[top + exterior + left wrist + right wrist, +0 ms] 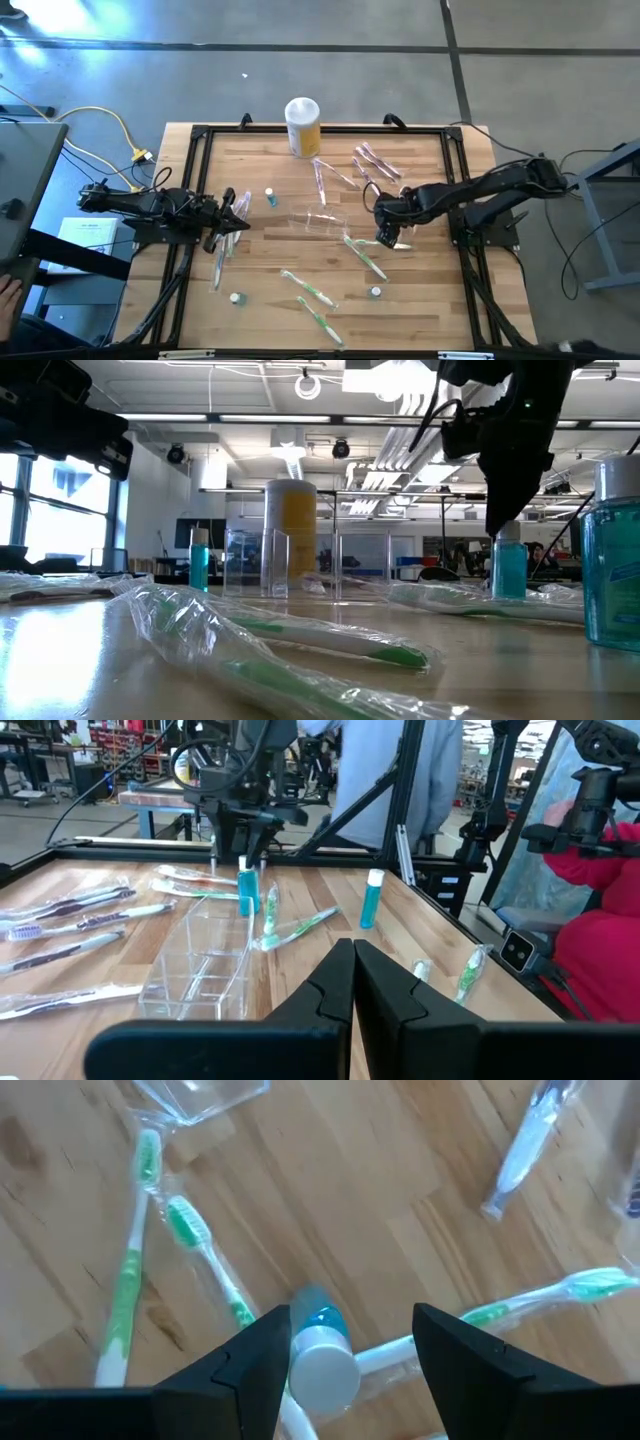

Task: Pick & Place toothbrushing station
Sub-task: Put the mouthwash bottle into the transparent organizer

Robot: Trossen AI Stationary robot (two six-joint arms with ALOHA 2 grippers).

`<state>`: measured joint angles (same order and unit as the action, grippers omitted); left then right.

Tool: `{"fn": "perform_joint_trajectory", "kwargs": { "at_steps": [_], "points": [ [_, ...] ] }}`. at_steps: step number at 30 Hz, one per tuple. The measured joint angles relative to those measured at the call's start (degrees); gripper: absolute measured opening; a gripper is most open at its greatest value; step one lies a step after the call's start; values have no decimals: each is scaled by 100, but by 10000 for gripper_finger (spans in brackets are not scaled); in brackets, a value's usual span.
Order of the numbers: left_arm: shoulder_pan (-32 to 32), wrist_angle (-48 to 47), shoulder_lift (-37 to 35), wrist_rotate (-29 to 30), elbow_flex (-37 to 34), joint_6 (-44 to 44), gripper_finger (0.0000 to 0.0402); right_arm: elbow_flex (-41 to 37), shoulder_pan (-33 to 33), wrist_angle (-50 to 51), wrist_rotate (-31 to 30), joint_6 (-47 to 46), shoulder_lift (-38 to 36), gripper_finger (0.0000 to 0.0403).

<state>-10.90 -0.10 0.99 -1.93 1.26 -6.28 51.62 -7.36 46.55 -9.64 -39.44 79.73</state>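
The toothbrushing station (322, 222), a clear, nearly colourless plastic holder with low compartments, stands upright near the middle of the table (420, 300). It is untouched by either arm. Wrapped green toothbrushes (365, 257) lie just beside it; purple-handled ones lie beyond it toward the yellow canister (303, 127).

The right gripper (350, 1342) hangs over the table just right of the station, pointing down. Its jaws stand part open either side of a small blue bottle with a white cap (322, 1357); the inner face of one finger appears to touch the cap, the other stands clear. No grip is made.

The left gripper (354, 982) waits low at the table's left side, jaws closed and empty, facing the station.

Assessment of the station: thin, rigid moulded plastic, judged very light and smooth. It is likely to slide or tip if nudged and may skate out of a loose pinch. Hard squeezing could flex or crack a wall. The best hold appears to be an upper edge of an outer wall or a partition between compartments, one finger inside and one outside, taken from above. Its transparency makes edges hard to pick out.
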Motion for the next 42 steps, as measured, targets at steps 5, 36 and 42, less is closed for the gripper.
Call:
{"fn": "perform_joint_trajectory", "kwargs": {
  "at_steps": [5,36,42],
  "points": [
    [0,-2,-2,2,-2,0,3,-1,-7,-32,432,-102,1,203],
    [0,-4,-2,2,0,0,3,-2,-126,-147,213,-236,801,194],
    [0,-4,0,2,-2,-2,3,-2,-126,-55,228,-234,801,144]
  ]
}}
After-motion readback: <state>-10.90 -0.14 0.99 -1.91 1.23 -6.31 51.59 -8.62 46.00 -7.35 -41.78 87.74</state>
